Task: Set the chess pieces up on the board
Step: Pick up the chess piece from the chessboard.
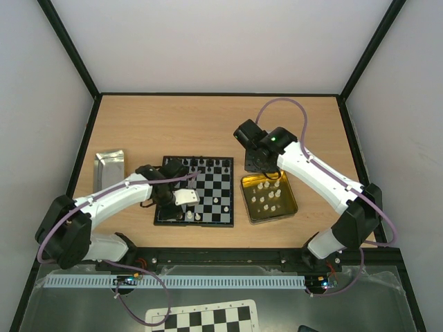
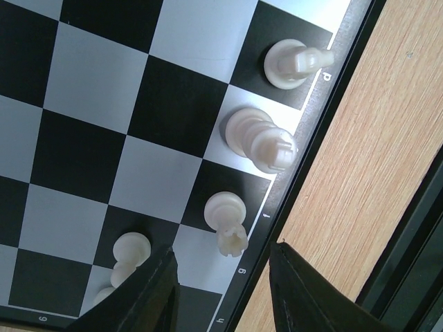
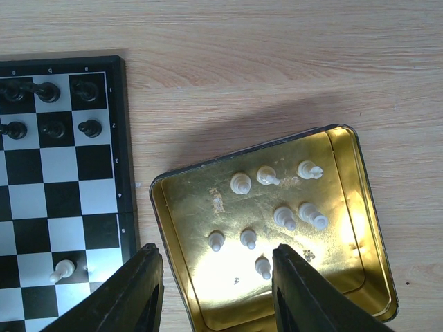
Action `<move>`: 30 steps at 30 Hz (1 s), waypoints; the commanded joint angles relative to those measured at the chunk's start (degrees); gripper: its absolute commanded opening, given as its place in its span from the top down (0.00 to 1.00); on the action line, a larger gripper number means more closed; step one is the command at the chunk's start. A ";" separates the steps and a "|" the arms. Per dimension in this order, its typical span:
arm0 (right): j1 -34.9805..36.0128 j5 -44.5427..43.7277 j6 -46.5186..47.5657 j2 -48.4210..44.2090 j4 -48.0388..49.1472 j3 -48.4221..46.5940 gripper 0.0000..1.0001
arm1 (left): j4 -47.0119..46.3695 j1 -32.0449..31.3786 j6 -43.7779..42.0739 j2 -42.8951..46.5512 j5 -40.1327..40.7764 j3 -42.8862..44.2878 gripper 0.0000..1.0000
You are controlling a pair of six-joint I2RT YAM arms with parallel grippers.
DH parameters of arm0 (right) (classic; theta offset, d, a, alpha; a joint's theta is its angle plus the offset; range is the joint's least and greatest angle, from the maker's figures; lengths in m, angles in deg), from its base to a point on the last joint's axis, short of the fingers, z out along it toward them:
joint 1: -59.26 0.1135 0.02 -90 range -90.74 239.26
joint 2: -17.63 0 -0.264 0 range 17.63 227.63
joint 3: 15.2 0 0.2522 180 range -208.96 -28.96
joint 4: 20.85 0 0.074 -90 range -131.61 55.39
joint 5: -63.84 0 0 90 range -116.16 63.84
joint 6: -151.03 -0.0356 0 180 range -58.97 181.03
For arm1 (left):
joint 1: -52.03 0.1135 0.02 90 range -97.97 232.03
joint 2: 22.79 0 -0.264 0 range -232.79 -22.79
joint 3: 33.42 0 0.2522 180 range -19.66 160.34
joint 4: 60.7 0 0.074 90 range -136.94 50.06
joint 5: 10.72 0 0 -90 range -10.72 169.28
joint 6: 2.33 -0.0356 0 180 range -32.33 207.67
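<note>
Placement along the near rank looks to be the step in hand. The left gripper (image 2: 223,250) hangs low over the near-left corner of the board (image 1: 208,224), jaws parted and gripping nothing. A notched white piece (image 2: 230,225) stands just ahead of its tips. To finish well, the arm should rise straight up so that neither finger clips that piece or the neighbouring white pieces (image 2: 259,138) along the edge.

The right gripper (image 3: 216,250) hovers above the gold tin (image 3: 356,194), jaws released and bare. It should come down over a piece standing well apart from the others.

The tin sits just right of the board on the tabletop (image 1: 173,124) and holds nine loose white pieces (image 3: 284,218) by my count. Black pieces (image 3: 48,91) stand on the far ranks. A shallow metal tray (image 1: 109,166) lies left of the board, and I see no pieces in it.
</note>
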 commanded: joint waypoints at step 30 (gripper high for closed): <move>-0.22 -1.38 -0.13 -1.24 -1.75 -0.32 0.58 | -3.42 -0.42 -1.45 -2.39 0.67 -3.32 0.76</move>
